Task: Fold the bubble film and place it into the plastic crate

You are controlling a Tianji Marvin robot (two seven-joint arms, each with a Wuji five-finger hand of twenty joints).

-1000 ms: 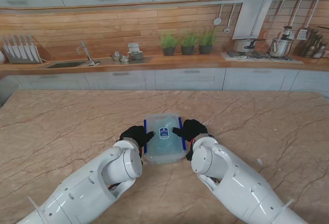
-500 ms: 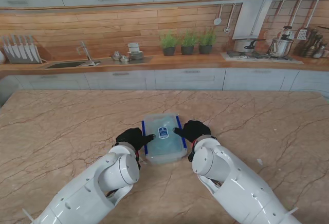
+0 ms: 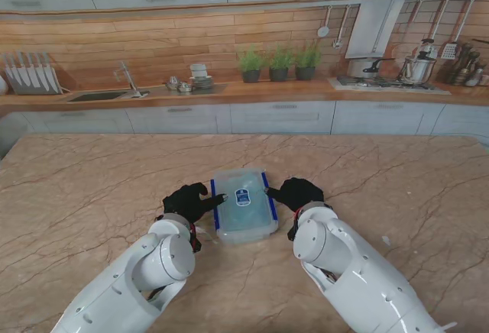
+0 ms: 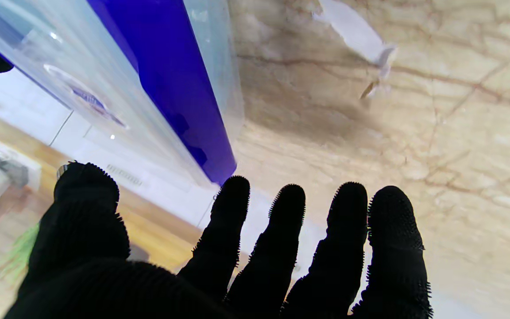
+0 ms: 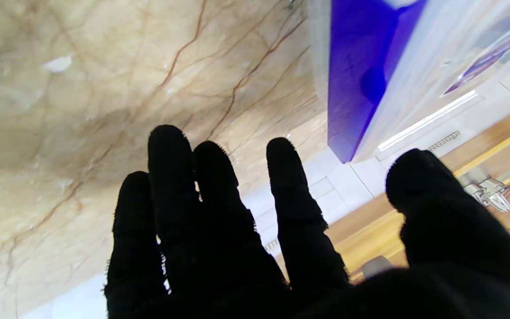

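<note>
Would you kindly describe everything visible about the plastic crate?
The crate is a clear, rectangular plastic box with a translucent lid on, an oval blue label on top and a blue clip along each long side. It sits flat on the marble table, between the open left hand and right hand, neither gripping it.

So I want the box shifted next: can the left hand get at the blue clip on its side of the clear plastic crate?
Probably yes. The left hand is open right beside the clear plastic crate, its thumb tip reaching over the blue clip.
</note>
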